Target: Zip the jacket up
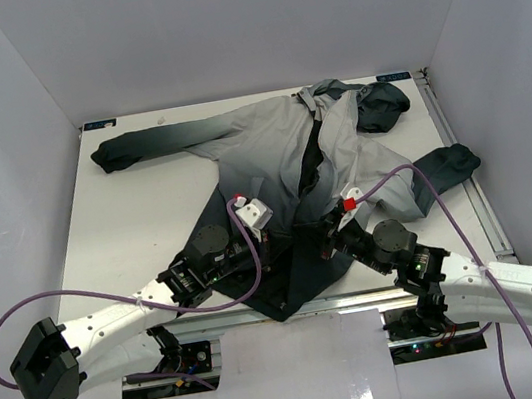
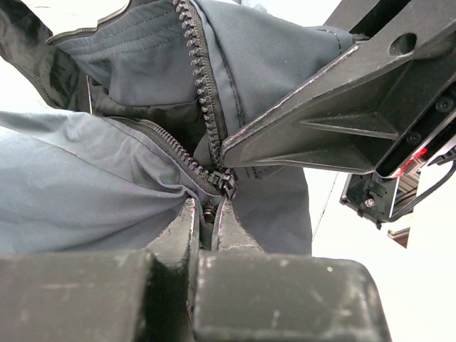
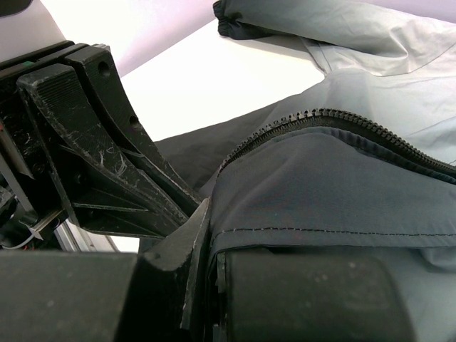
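The jacket [image 1: 278, 147] lies spread on the surface [image 1: 139, 230] in the middle of the top view, its zipper [image 2: 203, 92] open above the slider [image 2: 226, 184]. The left claw [image 2: 208, 212] is squeezed shut on the zipper and cloth just below the slider, and the right claw [image 3: 211, 242] is pinched shut on the jacket's dark cloth beside the zipper. I think the left claw should hold the bottom firm while the right claw takes the slider and pulls slowly, straight toward the hood [image 1: 378, 106].

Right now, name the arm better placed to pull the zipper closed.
Right. The left gripper is shut on the zipper and cloth just below the slider; the right gripper only clamps the jacket beside it.
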Motion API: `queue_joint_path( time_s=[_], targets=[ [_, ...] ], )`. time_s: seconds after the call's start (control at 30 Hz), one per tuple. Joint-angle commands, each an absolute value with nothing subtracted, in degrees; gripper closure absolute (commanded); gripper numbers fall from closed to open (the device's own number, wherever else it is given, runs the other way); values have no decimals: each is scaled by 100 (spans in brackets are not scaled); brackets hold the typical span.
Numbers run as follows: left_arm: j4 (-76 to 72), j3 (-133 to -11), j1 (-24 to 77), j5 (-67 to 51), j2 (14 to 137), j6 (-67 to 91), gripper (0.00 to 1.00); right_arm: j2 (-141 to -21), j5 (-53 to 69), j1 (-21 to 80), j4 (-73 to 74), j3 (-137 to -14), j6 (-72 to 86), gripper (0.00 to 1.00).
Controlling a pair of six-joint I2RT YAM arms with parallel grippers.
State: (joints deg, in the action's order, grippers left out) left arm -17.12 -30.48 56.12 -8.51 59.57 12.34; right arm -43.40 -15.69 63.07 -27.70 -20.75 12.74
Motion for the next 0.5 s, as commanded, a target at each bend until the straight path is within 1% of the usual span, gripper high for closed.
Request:
queue_joint_path(
  time_s=[0.0,0.23,0.47],
  targets=[
    [-1960,-3076,5660,-1183,5924,1206,100,-4135,-1447,6337,-3361,-2150,1362,92],
    [-1971,-3072,5660,-1400,5989,1160,100,-3935,-1714,6346,-3271,-2305,1287,92],
    [-1976,-3153,5660,-1912,6189,1050,100,-4022,-1877,6337,-3096,-2586,1176,92]
  ],
)
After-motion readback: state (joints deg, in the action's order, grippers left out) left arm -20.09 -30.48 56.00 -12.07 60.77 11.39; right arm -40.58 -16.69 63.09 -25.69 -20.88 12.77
